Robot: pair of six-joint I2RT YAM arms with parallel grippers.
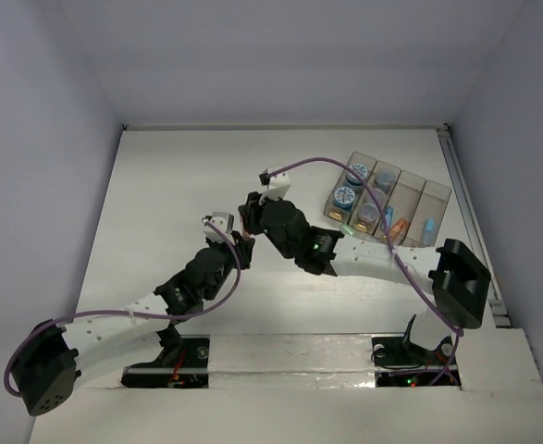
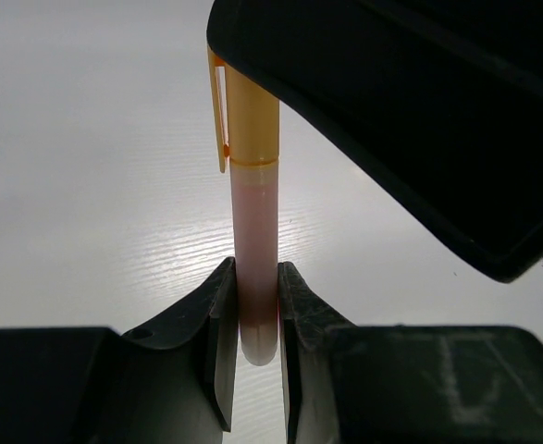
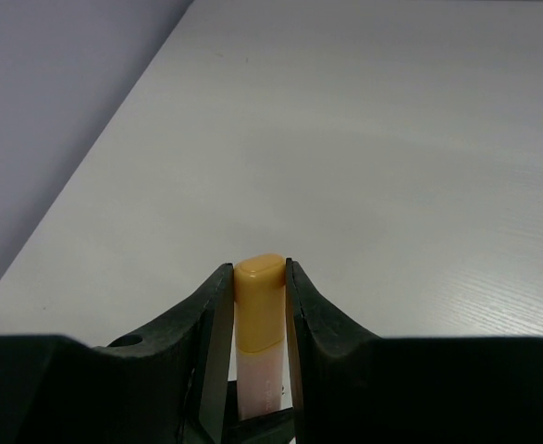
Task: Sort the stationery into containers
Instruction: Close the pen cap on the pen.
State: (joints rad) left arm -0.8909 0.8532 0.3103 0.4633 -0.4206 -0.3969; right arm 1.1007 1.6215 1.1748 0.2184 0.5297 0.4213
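Stationery-wise, you had one piece in play here: the orange-capped pen (image 2: 253, 129), and both arms had hold of it at once. Your left gripper (image 2: 255, 277) was pinched tight on the rounded tail of the barrel, so the pen stuck straight out ahead of its fingers, cap end farthest away. Your right gripper (image 3: 259, 276) was closed part-way onto the cap from the opposite side, with the cap's top poking just past its fingertips.

To me that read as a hand-over in mid-air, probably left to right, since the organiser box (image 1: 435, 199) sat on the right arm's side, well apart from both hands. The next move would've called for the left jaws to let go first, then back off straight along the pen so nothing got dragged. After that the right arm could swing it over to whichever slot holds the orange sticks. I couldn't tell for sure which one that was.

Material notes:
- The cap was glossy opaque orange plastic, oval-ish, with a clip down one side.
- The barrel was smooth, round, pale pink and see-through, so likely slippery.
- The gripper fingers were hard black plastic.
- The table (image 1: 178, 185) was matte white with a faint grain.
- The box was clear plastic with four narrow bays, and round blue-topped tubs (image 1: 344, 196) sat in the bays nearest your right gripper.
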